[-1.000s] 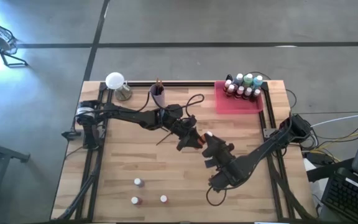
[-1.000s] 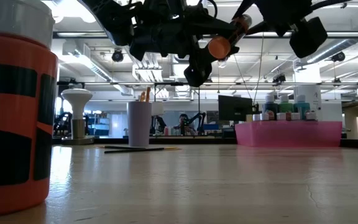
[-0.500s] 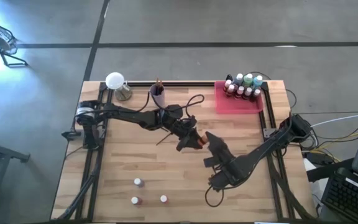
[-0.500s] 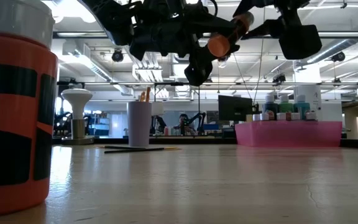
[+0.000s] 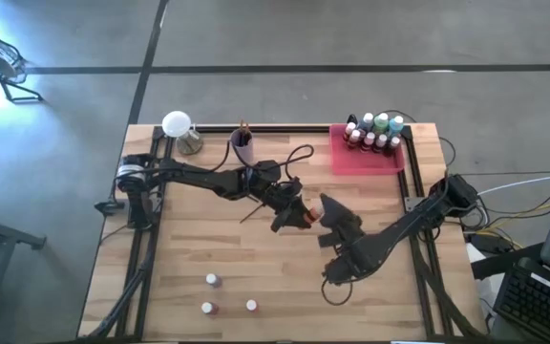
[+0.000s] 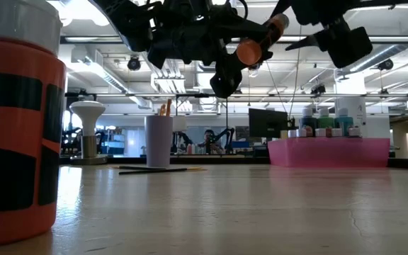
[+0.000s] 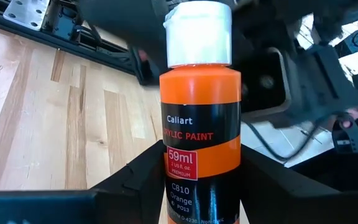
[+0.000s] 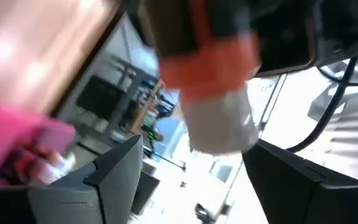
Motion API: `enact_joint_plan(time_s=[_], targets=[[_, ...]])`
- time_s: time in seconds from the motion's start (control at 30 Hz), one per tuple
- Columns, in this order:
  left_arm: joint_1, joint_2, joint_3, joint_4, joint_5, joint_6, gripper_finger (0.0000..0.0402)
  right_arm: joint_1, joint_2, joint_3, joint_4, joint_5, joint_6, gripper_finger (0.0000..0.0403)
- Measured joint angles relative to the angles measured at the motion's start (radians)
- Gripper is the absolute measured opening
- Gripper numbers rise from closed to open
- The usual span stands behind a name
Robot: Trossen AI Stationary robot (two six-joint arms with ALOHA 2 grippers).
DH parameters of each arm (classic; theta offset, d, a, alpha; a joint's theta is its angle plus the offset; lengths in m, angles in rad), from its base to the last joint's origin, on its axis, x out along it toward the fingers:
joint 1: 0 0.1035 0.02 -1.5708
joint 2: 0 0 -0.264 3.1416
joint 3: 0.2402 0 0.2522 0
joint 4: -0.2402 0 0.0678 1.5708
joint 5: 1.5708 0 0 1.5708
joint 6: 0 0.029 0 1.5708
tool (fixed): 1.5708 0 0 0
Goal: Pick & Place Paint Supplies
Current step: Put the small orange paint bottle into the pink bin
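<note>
Midway over the worktop [image 5: 189,248], the left tool [image 7: 197,186] grips an orange bottle [image 7: 201,130] by its lower body, both dark fingers pressed to the black label, white cap [image 7: 199,34] pointing away from the wrist. In the high view that bottle [image 5: 306,215] sits between the two tools, held aloft above the boards. The right tool [image 5: 337,218] is just beside the cap end with its fingers spread; its wrist view shows the white cap [image 8: 219,124] lying between the parted fingers, apart from both. The bottle is a smooth cylinder with a glossy plastic skin and a ribbed-looking cap. Three small white-capped bottles [image 5: 213,280] stand near the worktop's front edge, and one of them looms large in the low view [image 6: 16,120]. At the far right corner a flat pink tray [image 5: 366,161] carries a cluster of bottles [image 5: 372,132]. A lilac cup [image 6: 159,140] stands upright at the far edge, with a thin brush [image 6: 154,170] lying flat on the pale planks near it.
</note>
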Motion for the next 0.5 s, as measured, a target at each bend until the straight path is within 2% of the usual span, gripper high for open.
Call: enact_joint_plan(time_s=[0.13, 0.2, 0.3, 0.5], targets=[[0.0, 0.0, 0.0, -0.001, 0.0, 0.0, 0.0177, -0.012, -0.02, -0.001, -0.163, 0.01, 0.108, 0.0269], [0.0, 0.0, 0.0, -0.003, -0.001, 0.0, 0.0177, -0.016, -0.056, -0.013, -0.155, 0.006, 0.124, 0.0263], [0.0, 0.0, 0.0, -0.012, -0.001, 0.001, 0.0177, -0.022, -0.122, -0.018, -0.162, -0.101, 0.187, 0.0252], [0.0, 0.0, -0.002, -0.022, -0.003, 0.027, 0.0177, -0.033, -0.316, -0.086, -0.16, -0.406, 0.507, 0.0227]])
